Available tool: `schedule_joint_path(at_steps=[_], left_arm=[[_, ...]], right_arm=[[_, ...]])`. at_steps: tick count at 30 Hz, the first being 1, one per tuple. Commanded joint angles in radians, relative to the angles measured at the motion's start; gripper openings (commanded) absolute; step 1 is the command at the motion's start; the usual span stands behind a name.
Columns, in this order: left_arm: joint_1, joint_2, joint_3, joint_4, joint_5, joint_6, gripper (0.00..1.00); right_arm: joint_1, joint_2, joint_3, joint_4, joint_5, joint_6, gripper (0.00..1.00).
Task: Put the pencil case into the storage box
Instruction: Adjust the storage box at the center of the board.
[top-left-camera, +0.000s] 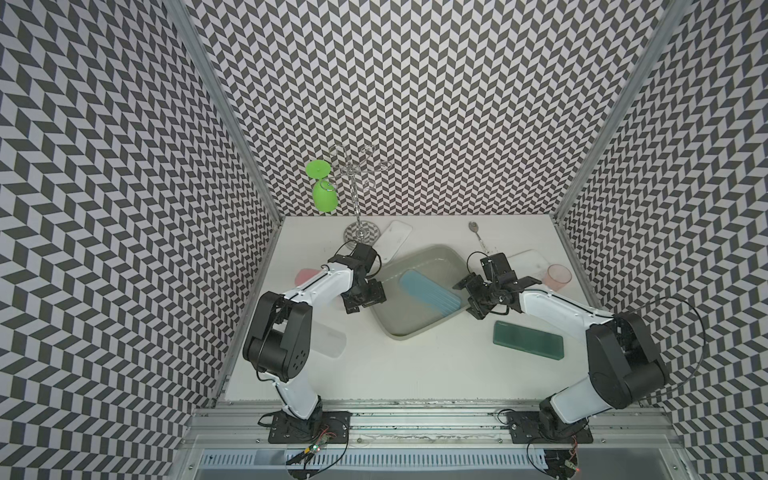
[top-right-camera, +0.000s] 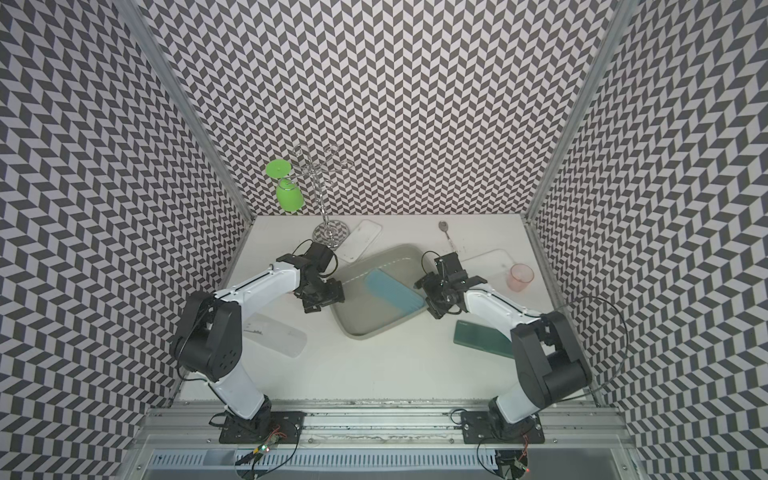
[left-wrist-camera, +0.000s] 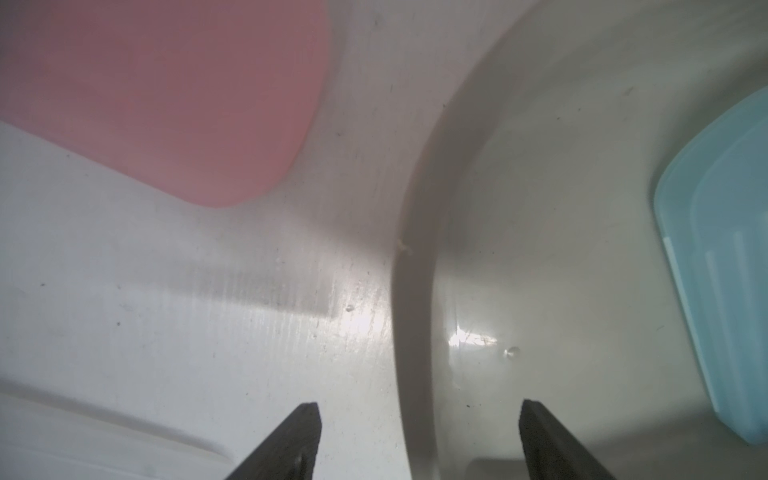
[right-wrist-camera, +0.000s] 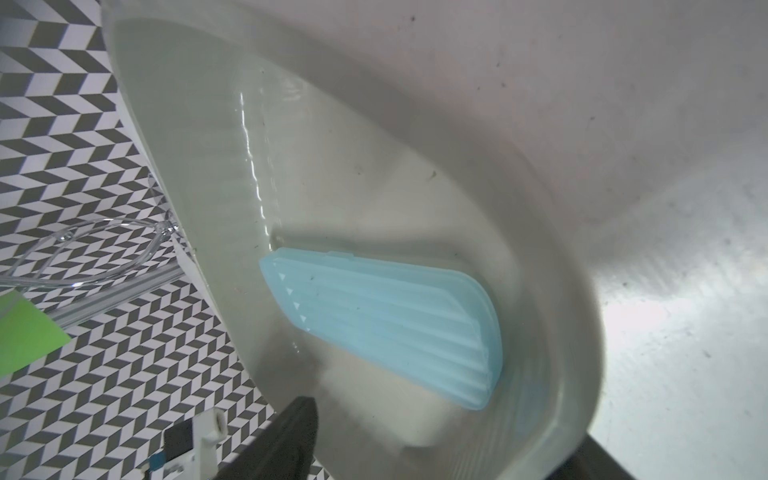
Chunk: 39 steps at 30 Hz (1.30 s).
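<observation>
Jaws stand wide on the right gripper (right-wrist-camera: 449, 419), with only the rim of the storage box (top-left-camera: 397, 320) between them. Left gripper (left-wrist-camera: 419, 405) is spread too, straddling the box's other side, holding nothing. Blue pencil case (right-wrist-camera: 386, 324) lies flat on the box floor, nearer the right gripper. Green case (top-left-camera: 528, 338) sits outside on the table (top-left-camera: 436, 374).

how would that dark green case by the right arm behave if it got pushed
The dark green case lies flat on the table, so it would probably slide, not roll or tip. Its straight edges suggest a rigid shell, likely stiff when lifted. It looks smooth, so perhaps slippery.
</observation>
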Motion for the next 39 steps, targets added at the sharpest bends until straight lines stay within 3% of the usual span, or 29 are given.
schedule_joint_path(at_steps=[1, 5, 10, 13, 18, 22, 30, 33, 35, 39], left_arm=[[0.005, 0.005, 0.057, -0.011, -0.028, 0.038, 0.80], [0.005, 0.000, 0.059, -0.015, -0.020, 0.039, 0.80], [0.006, -0.013, 0.050, -0.021, -0.021, 0.041, 0.80], [0.006, -0.024, 0.041, -0.023, -0.022, 0.036, 0.81], [0.007, -0.068, 0.024, -0.030, -0.016, -0.011, 0.81], [0.005, -0.103, 0.009, -0.039, -0.007, -0.052, 0.81], [0.007, -0.091, 0.035, -0.069, -0.018, -0.049, 0.81], [0.013, -0.073, 0.064, -0.081, -0.028, -0.035, 0.81], [0.021, -0.055, 0.087, -0.087, -0.029, -0.022, 0.81], [0.027, -0.006, 0.189, -0.127, -0.080, 0.021, 0.81]], right_arm=[[-0.026, -0.044, 0.030, -0.100, -0.035, -0.107, 0.90], [-0.059, -0.056, 0.075, -0.200, -0.013, -0.236, 1.00], [-0.145, -0.054, 0.109, -0.215, 0.024, -0.396, 1.00], [-0.188, 0.037, 0.199, -0.201, 0.035, -0.596, 1.00], [-0.170, 0.280, 0.478, -0.305, 0.125, -0.992, 1.00], [-0.161, 0.364, 0.568, -0.289, 0.114, -1.167, 1.00], [-0.156, 0.450, 0.576, -0.277, 0.072, -1.222, 0.84], [-0.144, 0.448, 0.547, -0.289, 0.046, -1.214, 0.60], [-0.139, 0.437, 0.511, -0.285, 0.018, -1.205, 0.50], [-0.139, 0.385, 0.433, -0.275, 0.000, -1.163, 0.49]])
